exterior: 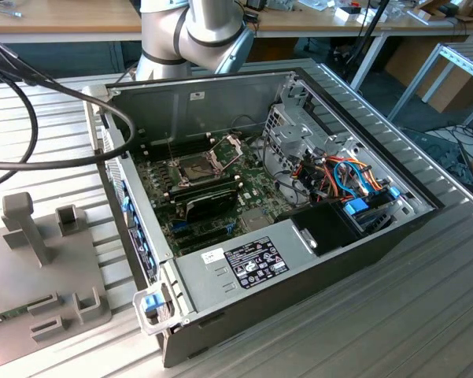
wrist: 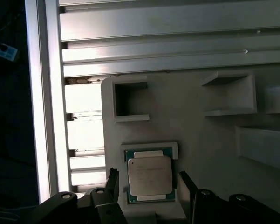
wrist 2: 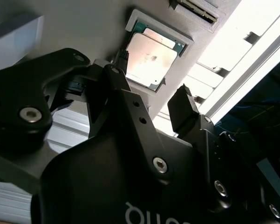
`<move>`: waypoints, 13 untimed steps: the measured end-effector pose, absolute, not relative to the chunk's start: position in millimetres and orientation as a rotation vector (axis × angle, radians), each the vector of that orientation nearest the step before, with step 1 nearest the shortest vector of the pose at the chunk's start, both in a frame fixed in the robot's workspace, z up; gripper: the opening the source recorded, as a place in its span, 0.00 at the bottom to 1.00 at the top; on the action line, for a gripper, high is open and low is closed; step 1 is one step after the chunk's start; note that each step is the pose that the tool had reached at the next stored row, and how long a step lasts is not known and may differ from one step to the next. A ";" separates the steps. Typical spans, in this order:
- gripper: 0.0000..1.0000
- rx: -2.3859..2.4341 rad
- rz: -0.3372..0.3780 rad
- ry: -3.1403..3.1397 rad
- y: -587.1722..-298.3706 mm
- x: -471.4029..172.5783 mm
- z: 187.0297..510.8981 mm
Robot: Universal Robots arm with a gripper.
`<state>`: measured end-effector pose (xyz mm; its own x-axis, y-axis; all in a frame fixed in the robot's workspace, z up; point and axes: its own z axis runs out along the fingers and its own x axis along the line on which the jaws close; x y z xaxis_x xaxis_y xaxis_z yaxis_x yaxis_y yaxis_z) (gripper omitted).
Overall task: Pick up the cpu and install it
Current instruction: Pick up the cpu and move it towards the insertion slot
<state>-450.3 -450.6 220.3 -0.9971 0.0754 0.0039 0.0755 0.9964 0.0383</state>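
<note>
Two spread fingers (wrist: 186,186) of the gripper (wrist: 147,173) stood either side of the cpu (wrist: 149,176), lying flat and ungripped in a grey holder (wrist: 200,135).

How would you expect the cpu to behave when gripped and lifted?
The cpu looks thin, flat and rigid, so it should lift without bending or rolling. Its thin edges may slip between the jaws. Seated in the grey holder, it likely resists sideways pushes.

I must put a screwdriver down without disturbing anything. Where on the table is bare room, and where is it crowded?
Free: the ribbed table on the exterior view's right of the computer case. Crowded: inside the case, the grey fixture on the exterior view's left, and around the cpu, flanked by the open claw.
</note>
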 end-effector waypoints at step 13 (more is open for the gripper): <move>0.69 -0.118 -0.056 -3.136 -450.6 -450.2 217.9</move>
